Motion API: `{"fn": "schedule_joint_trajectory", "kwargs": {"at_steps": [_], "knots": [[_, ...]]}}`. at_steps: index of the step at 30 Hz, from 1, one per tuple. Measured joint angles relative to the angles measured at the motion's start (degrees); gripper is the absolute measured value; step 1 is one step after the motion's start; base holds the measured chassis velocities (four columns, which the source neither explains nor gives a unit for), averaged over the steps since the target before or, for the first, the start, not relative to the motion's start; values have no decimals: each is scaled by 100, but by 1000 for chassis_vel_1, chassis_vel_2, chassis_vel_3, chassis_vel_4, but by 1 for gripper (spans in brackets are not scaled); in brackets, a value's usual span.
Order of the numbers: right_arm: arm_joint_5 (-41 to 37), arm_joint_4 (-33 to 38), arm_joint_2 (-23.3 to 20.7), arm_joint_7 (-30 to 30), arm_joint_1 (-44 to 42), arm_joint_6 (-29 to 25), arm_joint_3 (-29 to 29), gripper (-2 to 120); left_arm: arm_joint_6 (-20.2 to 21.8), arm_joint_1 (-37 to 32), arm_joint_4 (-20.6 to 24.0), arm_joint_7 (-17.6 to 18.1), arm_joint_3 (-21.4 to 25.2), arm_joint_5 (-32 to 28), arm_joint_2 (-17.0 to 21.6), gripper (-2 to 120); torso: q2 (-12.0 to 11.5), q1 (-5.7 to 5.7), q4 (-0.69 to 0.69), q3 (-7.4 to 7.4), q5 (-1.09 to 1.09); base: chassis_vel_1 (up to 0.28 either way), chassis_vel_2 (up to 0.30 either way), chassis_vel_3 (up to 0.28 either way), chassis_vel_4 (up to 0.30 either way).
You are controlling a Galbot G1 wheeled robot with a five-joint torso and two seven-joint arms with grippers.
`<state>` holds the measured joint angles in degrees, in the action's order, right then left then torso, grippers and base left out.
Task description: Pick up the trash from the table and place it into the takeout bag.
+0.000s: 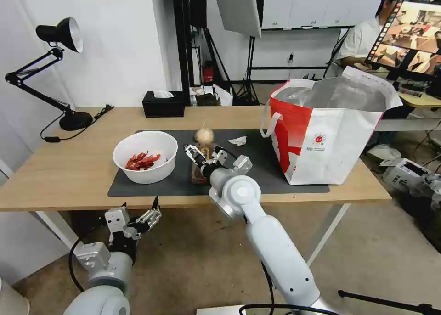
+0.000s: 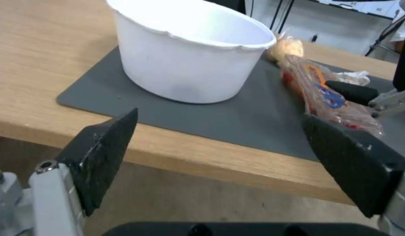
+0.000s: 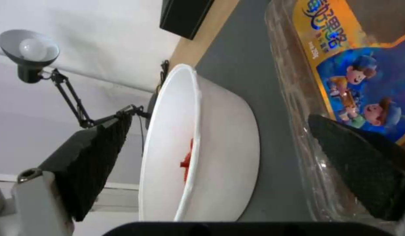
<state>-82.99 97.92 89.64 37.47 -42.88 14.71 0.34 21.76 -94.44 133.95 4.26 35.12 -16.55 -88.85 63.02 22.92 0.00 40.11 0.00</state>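
Left gripper (image 1: 146, 212): parked below the front edge of the long light-wood bench (image 1: 69, 168), jaws spread wide, holding nothing. The white round bowl of red crayfish shells (image 1: 145, 156) sits ahead of it and higher, on the large dark grey rectangular mat (image 1: 138, 186).

Right gripper (image 1: 205, 155): working, low over the mat, jaws apart and not yet clamped. In the right wrist view the bowl lies beside one finger (image 3: 86, 164), while the other finger (image 3: 355, 167) overlaps the clear hinged plastic tray with food scraps (image 3: 325, 82), which bears a blue and yellow cartoon label. Whether that finger touches the tray cannot be told.

Beyond this gripper: the small knotted beige-filled bag (image 1: 204, 135) just past the tray, the crumpled white tissue (image 1: 238, 141) further to its right. The large boxy red-and-white takeout bag with silver foil lining (image 1: 321, 136) stands well to its right, mouth open.

Judgement: the step in hand appears to be grasping the tray. Recommendations: centre the jaws across the tray so the bowl stays outside them; close gently, since thin plastic is likely to buckle or spring open at the hinge; lift level so scraps are not shed.
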Motion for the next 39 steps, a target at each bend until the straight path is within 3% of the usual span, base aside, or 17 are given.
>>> {"fn": "schedule_joint_trajectory", "kwargs": {"at_steps": [5, 6, 7, 8, 9, 11, 14, 16, 22, 24, 26, 28, 30, 32, 39], "knots": [[127, -14, -54, -213, 14, 136, 22, 100, 0, 6, 0, -4, 3, -16, 12, 100, 0, 0, 0, 0, 0, 0, 0, 0, 0], [440, -64, -136, -446, 63, 284, 3, 100, 0, 16, -1, -8, 4, -28, 20, 100, 0, -1, 1, 0, 1, 0, 0, 0, 0], [1034, -155, -272, -900, 146, 416, -65, 100, -1, 39, -1, -10, 9, -44, 29, 100, 0, -1, 0, 0, 1, 0, 0, 0, 0], [2279, -423, -679, -2137, 372, 551, -276, 100, -8, 66, 0, -27, 18, -97, 73, 100, 1, -1, 1, 0, 2, 0, 0, 0, 0], [2279, -423, -679, -2137, 372, 551, -276, 100, -8, 66, 0, -27, 18, -97, 73, 100, 1, -1, 1, 0, 2, 0, 0, 0, 0], [3884, -828, -1301, -3643, 839, 637, -540, 100, -34, 78, 2, -55, 36, -145, 137, 100, 0, 0, -1, 1, 1, 0, 0, 0, 0], [4398, -1089, -1552, -4195, 1226, 642, -653, 100, -51, 81, 2, -73, 37, -157, 156, 100, 0, 0, -1, 0, 0, 0, 0, 0, 0], [4785, -1539, -1728, -4959, 1678, 617, -702, 100, -62, 82, 0, -87, 25, -159, 163, 100, 1, 0, 0, 0, 1, 0, 0, 0, 0], [4948, -2066, -1846, -5477, 2045, 746, -924, 84, -90, 113, -29, -155, -11, -164, 168, 100, 1, 0, -1, 1, 1, 0, 0, 0, 0], [5002, -2352, -1884, -5765, 2173, 706, -1106, 72, -122, 141, -60, -205, -23, -215, 208, 100, 0, 0, 0, 1, 0, 0, 0, 0, 0], [5016, -2424, -1885, -5829, 2198, 672, -1141, 71, -129, 149, -66, -212, -24, -229, 223, 100, 0, 0, 0, 0, 1, 0, 0, 0, 0], [5083, -2723, -1849, -6080, 2329, 517, -1230, 57, -142, 195, -88, -253, -23, -296, 286, 100, 0, 0, -1, 0, 0, 0, 0, 0, 0], [5113, -2798, -1826, -6130, 2361, 484, -1237, 56, -145, 208, -92, -261, -23, -321, 299, 100, 0, 0, 0, 1, 0, 0, 0, 0, 0], [5153, -2965, -1766, -6179, 2429, 411, -1246, 44, -146, 243, -122, -303, -32, -425, 332, 100, 0, 0, 0, 0, 0, 0, 0, 0, 0], [5272, -3151, -1685, -6161, 2473, 356, -1285, 19, -151, 454, -373, -462, -216, -815, 494, 100, 0, 0, 0, 0, 0, 0, 0, 0, 0]]}}
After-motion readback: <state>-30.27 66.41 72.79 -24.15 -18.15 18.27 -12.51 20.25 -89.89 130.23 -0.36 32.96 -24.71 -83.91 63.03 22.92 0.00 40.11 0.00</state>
